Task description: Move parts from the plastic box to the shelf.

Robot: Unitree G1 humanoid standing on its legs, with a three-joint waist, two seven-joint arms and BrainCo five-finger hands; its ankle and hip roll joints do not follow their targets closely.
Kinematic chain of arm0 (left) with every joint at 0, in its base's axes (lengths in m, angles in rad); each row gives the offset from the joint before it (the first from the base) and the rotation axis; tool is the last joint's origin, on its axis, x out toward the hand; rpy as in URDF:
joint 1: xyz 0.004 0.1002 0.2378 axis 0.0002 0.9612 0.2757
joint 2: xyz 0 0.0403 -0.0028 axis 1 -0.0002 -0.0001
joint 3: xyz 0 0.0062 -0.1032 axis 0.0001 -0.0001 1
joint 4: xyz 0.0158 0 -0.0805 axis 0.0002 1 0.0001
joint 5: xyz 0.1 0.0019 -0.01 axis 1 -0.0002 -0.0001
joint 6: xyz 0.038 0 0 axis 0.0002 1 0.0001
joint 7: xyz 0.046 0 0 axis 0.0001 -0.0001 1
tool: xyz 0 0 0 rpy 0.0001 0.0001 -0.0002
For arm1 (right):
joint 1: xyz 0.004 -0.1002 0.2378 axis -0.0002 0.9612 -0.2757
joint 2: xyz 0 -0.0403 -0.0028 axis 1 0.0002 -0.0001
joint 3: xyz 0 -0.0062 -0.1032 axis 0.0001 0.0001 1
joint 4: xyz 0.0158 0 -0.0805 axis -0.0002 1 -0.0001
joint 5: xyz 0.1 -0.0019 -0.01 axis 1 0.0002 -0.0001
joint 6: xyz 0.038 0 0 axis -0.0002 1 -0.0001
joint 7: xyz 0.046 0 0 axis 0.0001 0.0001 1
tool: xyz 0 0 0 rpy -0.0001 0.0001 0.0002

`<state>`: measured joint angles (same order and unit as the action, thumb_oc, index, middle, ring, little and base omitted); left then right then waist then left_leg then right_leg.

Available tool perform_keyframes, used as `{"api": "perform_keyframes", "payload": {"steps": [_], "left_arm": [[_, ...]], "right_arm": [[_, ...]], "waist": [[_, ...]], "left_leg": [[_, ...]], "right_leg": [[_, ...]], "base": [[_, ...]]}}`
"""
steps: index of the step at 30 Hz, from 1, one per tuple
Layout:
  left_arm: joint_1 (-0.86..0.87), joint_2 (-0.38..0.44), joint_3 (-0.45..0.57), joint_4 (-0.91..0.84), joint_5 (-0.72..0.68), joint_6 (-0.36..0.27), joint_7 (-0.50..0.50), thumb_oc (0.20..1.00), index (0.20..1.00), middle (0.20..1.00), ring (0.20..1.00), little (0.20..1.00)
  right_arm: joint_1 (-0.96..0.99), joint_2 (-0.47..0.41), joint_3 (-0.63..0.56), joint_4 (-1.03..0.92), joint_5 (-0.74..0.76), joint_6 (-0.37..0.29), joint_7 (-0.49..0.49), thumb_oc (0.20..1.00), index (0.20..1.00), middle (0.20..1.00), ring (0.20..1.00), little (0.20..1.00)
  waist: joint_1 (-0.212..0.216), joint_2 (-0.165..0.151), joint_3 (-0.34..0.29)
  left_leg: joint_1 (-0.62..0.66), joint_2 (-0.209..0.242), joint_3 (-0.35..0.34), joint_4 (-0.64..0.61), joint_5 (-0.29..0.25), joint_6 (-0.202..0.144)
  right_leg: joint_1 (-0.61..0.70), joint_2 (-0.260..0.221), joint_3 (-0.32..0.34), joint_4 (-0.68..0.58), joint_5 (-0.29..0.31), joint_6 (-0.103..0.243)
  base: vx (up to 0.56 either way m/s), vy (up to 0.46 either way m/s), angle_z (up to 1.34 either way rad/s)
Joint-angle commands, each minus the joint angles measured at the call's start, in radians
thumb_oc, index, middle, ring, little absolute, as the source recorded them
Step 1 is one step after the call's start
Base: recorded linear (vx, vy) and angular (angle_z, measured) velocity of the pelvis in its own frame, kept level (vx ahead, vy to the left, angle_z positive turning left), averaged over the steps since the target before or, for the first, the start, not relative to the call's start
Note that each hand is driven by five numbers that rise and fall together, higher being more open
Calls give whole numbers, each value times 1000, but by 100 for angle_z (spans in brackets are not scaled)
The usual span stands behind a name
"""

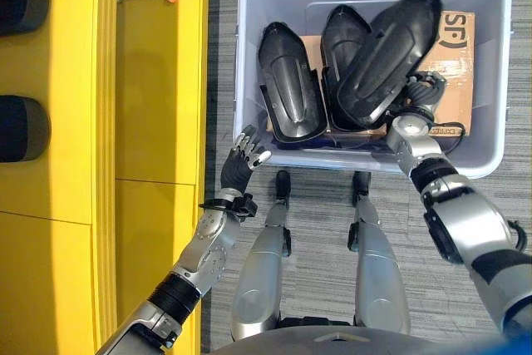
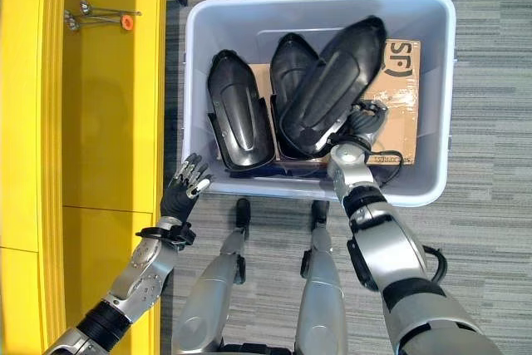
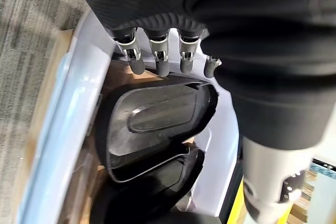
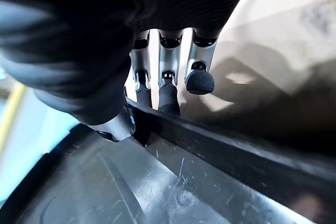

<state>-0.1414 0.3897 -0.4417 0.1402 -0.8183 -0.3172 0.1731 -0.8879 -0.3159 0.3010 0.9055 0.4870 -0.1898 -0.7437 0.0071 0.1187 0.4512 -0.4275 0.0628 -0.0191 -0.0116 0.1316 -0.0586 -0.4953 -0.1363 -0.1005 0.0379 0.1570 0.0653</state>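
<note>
The right hand (image 2: 359, 126) pinches the rim of a long black moulded plastic part (image 2: 328, 93), apparently raised, inside the pale grey plastic box (image 2: 195, 81); the left hand (image 1: 243, 158) hovers open beside it.

left hand (image 1: 242, 158) loosely open, right hand (image 4: 157, 85) pinching

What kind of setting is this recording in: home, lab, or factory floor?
Probably a workshop or factory-style parts station: a yellow shelf beside a pale plastic box of black moulded parts, on grey carpet-like flooring.
</note>
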Motion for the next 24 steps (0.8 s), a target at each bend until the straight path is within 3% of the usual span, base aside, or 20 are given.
{"api": "perform_keyframes", "payload": {"steps": [1, 6, 11, 24], "left_arm": [[30, 55, 36, -86, -14, -25, 9, 1000, 1000, 1000, 1000, 1000], [52, 63, 54, -89, -9, -16, 7, 1000, 1000, 1000, 1000, 1000], [94, 74, 76, -97, -13, 0, -18, 1000, 1000, 1000, 1000, 1000], [172, 80, 102, -90, -7, 40, -73, 1000, 1000, 1000, 1000, 1000]], "right_arm": [[42, 21, -2, -174, -60, -84, -24, 200, 200, 200, 200, 200], [134, 9, -27, -404, -86, -105, -8, 200, 200, 200, 200, 200], [226, 11, -23, -581, -86, -131, 78, 200, 200, 200, 200, 200], [353, -1, 26, -774, -51, -132, 231, 200, 200, 200, 200, 200]], "waist": [[3, -81, -10], [-4, -94, -27], [-5, -115, -56], [-8, -133, -124]], "left_leg": [[21, 6, 35, 58, -82, 17], [45, 10, 41, 61, -88, 18], [79, 19, 48, 69, -99, 19], [172, 32, 48, 72, -111, 15]], "right_leg": [[33, -24, -2, 94, -105, 36], [57, -23, -4, 89, -106, 36], [93, -21, -1, 84, -108, 39], [202, -16, -7, 48, -112, 41]], "base": [[0, 0, 0], [0, 0, 0], [3, -8, -3], [0, -1, 0]]}}
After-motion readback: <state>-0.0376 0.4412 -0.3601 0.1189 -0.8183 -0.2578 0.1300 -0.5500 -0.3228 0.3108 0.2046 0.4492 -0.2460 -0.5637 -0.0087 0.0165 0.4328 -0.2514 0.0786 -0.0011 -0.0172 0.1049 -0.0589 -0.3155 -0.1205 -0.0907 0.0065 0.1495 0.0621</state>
